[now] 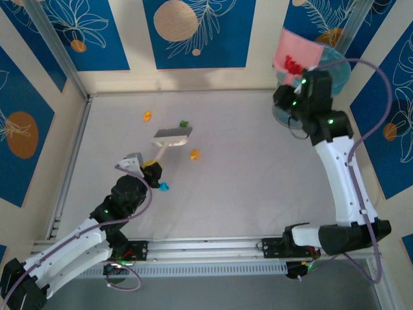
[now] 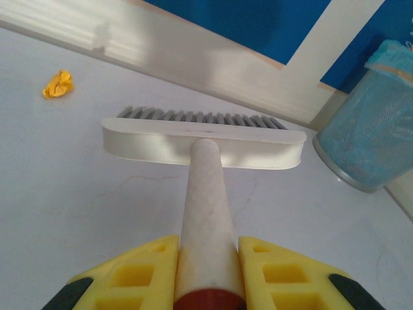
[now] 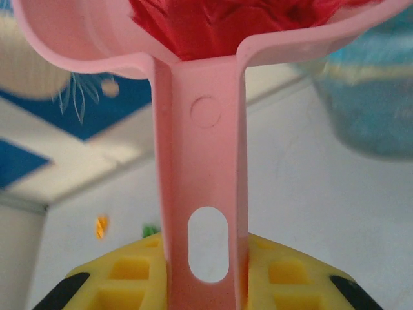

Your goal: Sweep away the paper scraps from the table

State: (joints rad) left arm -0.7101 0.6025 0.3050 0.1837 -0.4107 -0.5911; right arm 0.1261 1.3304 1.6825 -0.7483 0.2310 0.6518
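Observation:
My left gripper (image 1: 150,169) (image 2: 208,258) is shut on the cream handle of a hand brush (image 1: 172,135), whose head (image 2: 203,145) is held up above the white table (image 1: 258,181), bristles toward the back. Paper scraps lie near it: an orange one (image 1: 147,116) (image 2: 58,84), a green one (image 1: 184,123), another orange one (image 1: 194,154) and a cyan one (image 1: 163,186) beside my left wrist. At the back right my right gripper (image 1: 298,87) (image 3: 203,271) is shut on the handle of the pink dustpan (image 1: 297,55) (image 3: 200,161), held up above the bin with red scraps (image 1: 293,66) (image 3: 213,22) in it.
A blue mesh bin (image 1: 335,71) (image 2: 371,123) (image 3: 374,97) stands in the back right corner under the dustpan. Aluminium rails (image 1: 71,155) edge the table, and blue-and-cream wall panels rise behind them. Open white surface lies between the two arms.

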